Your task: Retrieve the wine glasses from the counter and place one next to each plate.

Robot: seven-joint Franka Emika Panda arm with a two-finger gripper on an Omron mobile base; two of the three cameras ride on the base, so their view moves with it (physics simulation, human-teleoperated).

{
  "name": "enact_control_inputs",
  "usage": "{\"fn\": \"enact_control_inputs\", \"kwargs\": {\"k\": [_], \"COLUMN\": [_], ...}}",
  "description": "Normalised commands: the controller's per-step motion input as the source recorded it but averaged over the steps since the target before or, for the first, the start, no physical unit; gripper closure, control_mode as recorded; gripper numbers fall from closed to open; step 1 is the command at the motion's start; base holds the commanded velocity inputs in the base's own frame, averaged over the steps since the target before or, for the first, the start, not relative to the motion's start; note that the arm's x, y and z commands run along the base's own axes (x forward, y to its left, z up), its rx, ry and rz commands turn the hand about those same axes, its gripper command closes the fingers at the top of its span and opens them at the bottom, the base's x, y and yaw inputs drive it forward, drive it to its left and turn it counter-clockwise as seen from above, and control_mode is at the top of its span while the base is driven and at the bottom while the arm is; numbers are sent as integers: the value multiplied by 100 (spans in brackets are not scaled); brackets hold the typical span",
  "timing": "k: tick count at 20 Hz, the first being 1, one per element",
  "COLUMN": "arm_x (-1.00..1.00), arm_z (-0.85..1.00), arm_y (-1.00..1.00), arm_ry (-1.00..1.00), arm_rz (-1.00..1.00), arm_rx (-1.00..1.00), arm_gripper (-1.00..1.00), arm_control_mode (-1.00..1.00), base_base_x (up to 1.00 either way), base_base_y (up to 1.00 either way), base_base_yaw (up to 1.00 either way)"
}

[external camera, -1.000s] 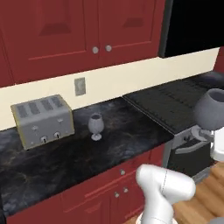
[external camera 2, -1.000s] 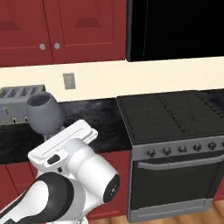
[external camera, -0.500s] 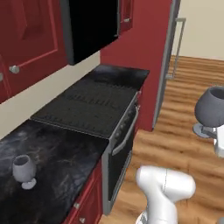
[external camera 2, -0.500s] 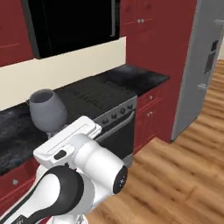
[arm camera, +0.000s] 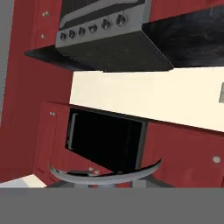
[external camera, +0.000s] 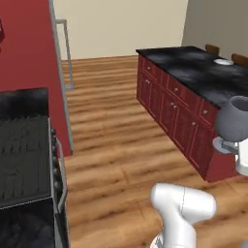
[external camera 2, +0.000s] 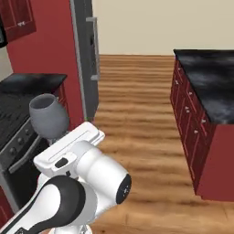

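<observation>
Carrying a small grey see-through wine glass (external camera 2: 49, 116) upright, well away from the black-topped red island (external camera 2: 208, 98); the gripper is clenched low on it. It looks light, slippery, easy to break.

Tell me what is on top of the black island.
A small white plate lies near the island's far end. The held wine glass covers part of the near end.

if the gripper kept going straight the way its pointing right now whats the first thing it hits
Judging by the hand view, probably the black microwave door between the dark red wall cabinets. The gripper, shut on the grey translucent wine glass, points at it, with the glass held upright. Depth is unclear; nothing nearer shows.
</observation>
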Motion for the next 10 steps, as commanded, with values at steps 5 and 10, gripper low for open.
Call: {"fn": "enact_control_inputs", "kwargs": {"k": [5, 10], "arm_x": [0, 0], "arm_z": [0, 0], "arm_y": [0, 0], "arm_ry": [0, 0], "arm_rz": [0, 0], "arm_rx": [0, 0], "arm_gripper": [100, 100], "arm_control_mode": [100, 100], "base_base_x": [2, 94], "base_base_y": [-4, -84], "base_base_yaw": [-93, -27]}}
